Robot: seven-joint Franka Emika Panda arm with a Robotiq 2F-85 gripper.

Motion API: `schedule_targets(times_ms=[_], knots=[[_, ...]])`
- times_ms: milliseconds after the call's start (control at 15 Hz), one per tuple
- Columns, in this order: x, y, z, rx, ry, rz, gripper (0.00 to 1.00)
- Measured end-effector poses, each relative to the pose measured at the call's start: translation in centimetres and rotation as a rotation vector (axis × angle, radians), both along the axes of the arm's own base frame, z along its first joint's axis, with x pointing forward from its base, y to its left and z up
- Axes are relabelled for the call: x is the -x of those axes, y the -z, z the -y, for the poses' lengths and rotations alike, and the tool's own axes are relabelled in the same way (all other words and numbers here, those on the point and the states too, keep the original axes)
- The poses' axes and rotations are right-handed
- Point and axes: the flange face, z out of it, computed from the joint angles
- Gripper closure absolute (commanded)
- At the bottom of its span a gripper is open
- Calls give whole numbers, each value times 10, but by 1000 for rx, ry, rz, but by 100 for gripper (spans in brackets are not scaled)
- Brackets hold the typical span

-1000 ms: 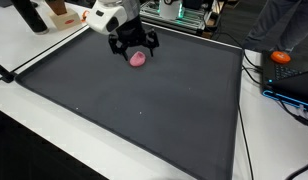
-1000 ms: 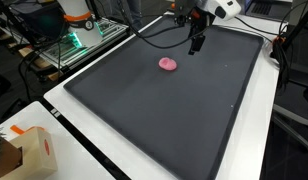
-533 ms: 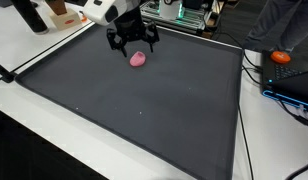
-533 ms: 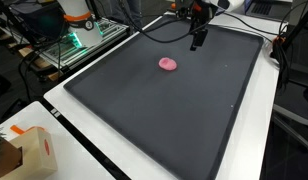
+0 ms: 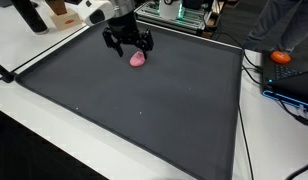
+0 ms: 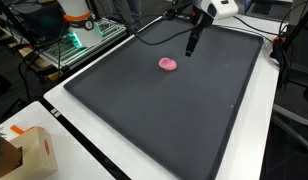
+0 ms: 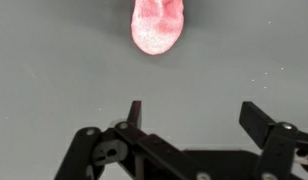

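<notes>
Fingers (image 7: 135, 112) stand wide and empty. Over the last second the gripper (image 5: 129, 42) has shifted only slightly, staying level near the pink lump (image 5: 138, 59), which lies unmoved on the dark mat (image 5: 144, 115), free of any grip, just ahead of them.

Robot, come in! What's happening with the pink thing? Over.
Gripper open, empty, above the black mat. Pink lump lying on mat, untouched, just beyond the gripper. Nothing between them.
</notes>
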Motion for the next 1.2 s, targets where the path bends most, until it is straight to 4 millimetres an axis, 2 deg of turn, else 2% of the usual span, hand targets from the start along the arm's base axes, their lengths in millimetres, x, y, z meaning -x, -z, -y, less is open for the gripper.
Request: schedule_targets(times_ms=[333,800,1200], knots=[[13,19,23,56,271,-49,0],[37,39,28,80,634,-136,0],[55,52,42,63,900,-196,0]])
